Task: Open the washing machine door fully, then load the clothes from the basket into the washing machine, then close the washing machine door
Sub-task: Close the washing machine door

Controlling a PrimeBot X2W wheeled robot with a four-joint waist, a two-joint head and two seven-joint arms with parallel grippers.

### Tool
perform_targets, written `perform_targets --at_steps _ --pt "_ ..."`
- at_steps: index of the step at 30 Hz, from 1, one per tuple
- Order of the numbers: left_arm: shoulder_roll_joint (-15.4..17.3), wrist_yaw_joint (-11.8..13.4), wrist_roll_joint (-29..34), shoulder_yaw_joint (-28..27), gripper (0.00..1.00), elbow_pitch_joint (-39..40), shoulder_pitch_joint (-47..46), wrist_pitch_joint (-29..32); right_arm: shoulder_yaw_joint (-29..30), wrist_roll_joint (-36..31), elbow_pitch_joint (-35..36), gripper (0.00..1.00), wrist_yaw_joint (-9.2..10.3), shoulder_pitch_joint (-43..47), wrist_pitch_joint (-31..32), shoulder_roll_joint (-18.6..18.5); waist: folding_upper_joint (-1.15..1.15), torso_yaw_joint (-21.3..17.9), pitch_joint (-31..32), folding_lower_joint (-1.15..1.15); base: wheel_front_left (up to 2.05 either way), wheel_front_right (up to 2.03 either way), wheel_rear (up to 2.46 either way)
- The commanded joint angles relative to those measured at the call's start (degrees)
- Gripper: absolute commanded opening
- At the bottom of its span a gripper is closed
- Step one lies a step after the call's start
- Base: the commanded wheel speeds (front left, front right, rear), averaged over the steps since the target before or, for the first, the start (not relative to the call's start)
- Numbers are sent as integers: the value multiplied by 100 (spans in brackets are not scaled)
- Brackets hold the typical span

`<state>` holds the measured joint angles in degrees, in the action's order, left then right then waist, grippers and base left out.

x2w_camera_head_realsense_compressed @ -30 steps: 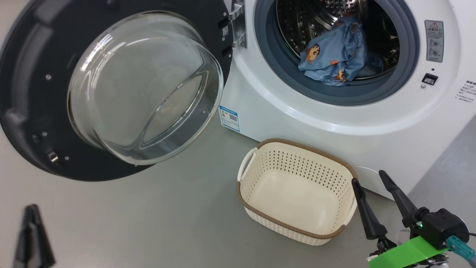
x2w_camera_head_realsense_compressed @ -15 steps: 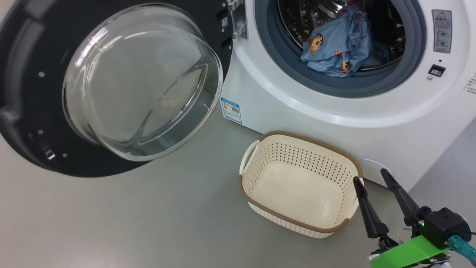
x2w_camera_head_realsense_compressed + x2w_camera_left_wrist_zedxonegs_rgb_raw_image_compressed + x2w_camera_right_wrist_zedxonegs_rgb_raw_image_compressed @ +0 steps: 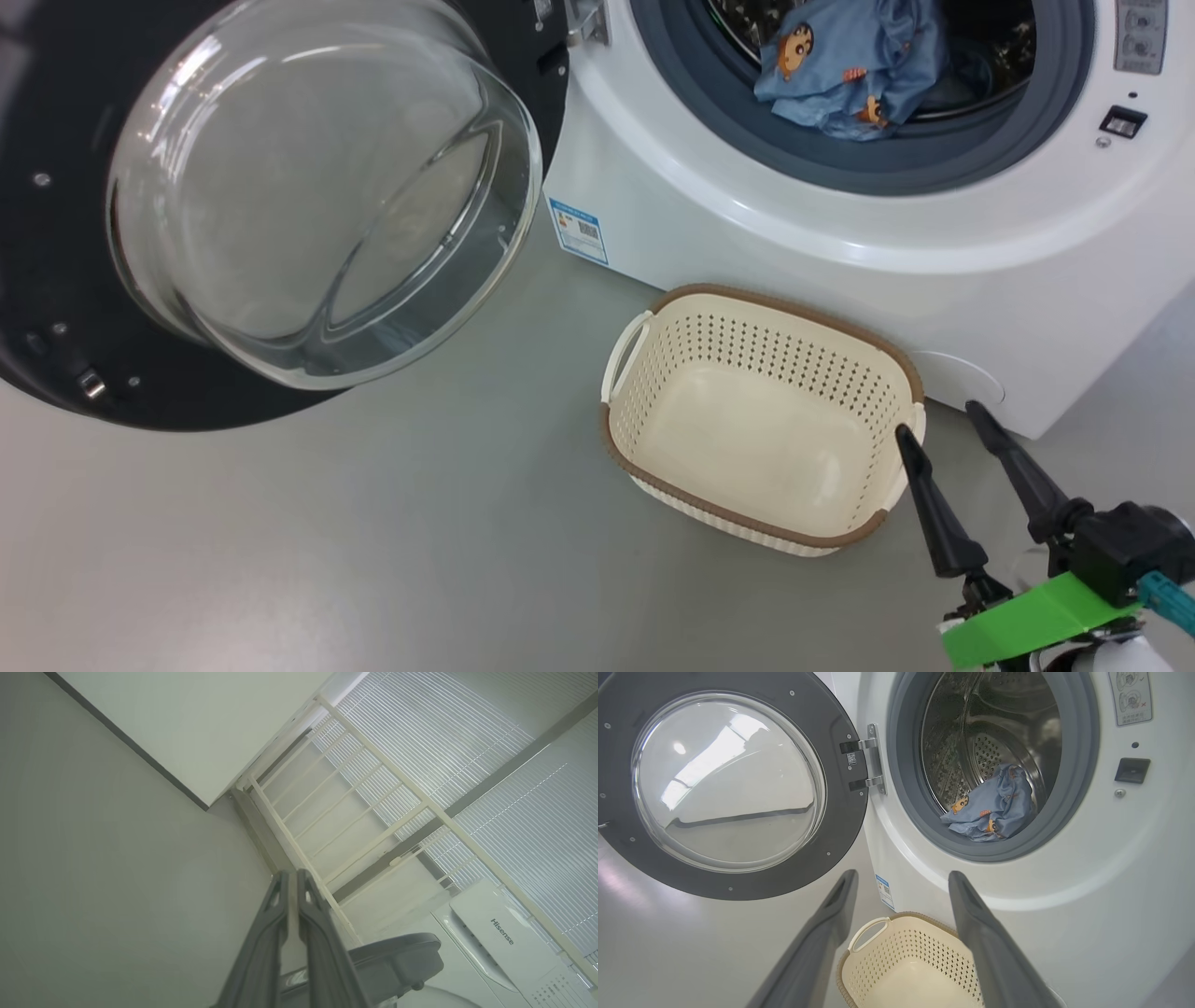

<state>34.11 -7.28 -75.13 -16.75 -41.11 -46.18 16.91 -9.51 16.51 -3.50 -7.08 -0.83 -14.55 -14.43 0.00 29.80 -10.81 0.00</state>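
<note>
Right end effector (image 3: 939, 420): 2 long matt blk fingers (image 3: 941, 523), slim pointed tips, flaring to a cone at the base. Behind them a rounded blk housing (image 3: 1125, 551), bright grn flat band (image 3: 1036, 621) across it, teal connector (image 3: 1169, 597) at the side, white shell (image 3: 1116, 659) below. Left end effector (image 3: 293, 872): dark grey fingers w/ narrow slots nr the tips.

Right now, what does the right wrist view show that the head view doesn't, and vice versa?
Right wrist: the steel drum's deep interior, back wall included. Head: the whole basket, empty; a round white cover low on the washing machine; green tape behind the right pincer. Both: washing machine door open, blue clothes inside, pincer open.
</note>
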Motion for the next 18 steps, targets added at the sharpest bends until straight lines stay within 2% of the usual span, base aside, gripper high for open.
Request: perform_targets --at_steps 1,9,18 --pt "490 -20 -48 -78 0 -88 -251 155 -154 -56 155 100 -41 -213 -45 -96 0 -17 -128 0 0 0 0" --pt "679 -20 -371 132 0 -1146 -892 1218 -231 -86 152 100 -41 -384 -45 -264 0 -69 -452 0 0 0 0" --pt "846 -21 -604 285 0 -1443 -1130 2151 -291 -133 143 100 -41 -549 -45 -361 0 -80 -714 0 0 0 0"
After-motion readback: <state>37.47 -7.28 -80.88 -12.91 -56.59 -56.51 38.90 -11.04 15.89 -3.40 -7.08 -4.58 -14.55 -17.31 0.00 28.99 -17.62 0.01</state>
